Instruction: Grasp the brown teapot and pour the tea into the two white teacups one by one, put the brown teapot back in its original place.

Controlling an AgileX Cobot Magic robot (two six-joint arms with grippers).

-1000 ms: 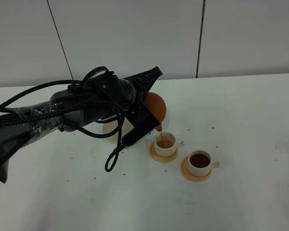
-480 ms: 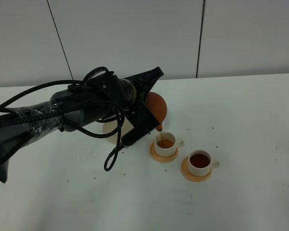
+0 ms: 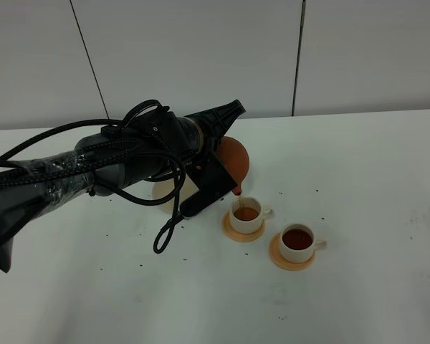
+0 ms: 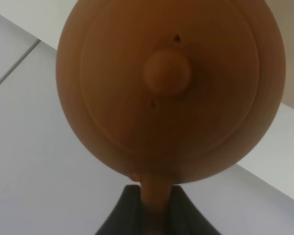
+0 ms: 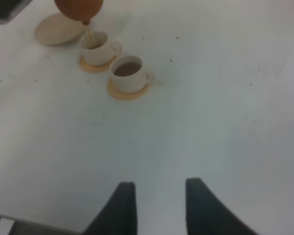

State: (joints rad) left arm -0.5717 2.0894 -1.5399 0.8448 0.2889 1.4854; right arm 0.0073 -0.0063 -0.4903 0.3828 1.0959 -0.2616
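My left gripper [image 4: 154, 215] is closed tight on the brown teapot [image 3: 233, 161], pinching its loop handle between the two dark fingers [image 4: 120, 215]; through the left wrist camera the pot fills the view just ahead of the jaws, lid [image 4: 166, 73] and knob facing me. From the high camera I see the pot tipped spout-down at the end of that arm, with a thin stream running from the spout into the nearer teacup [image 3: 246, 214] directly below it. My right gripper [image 5: 159, 203] hangs well back from the cups, its fingers parted with clear table showing between them, holding nothing.

The cup under the spout holds brown tea partway up. The second teacup [image 3: 298, 244], a little farther out from the left gripper and beside the first, holds darker tea close to its rim. Each cup sits on a flat orange coaster [image 3: 234, 231], handles pointing away from the left arm. The pale cream saucer [image 5: 56, 28] lies on the table just behind the pot, partly under the left arm, with nothing on it.

The table [image 3: 358, 179] is white with small dark specks scattered around the cups. Behind it stands a wall of pale grey panels [image 3: 193, 50] with dark seams.
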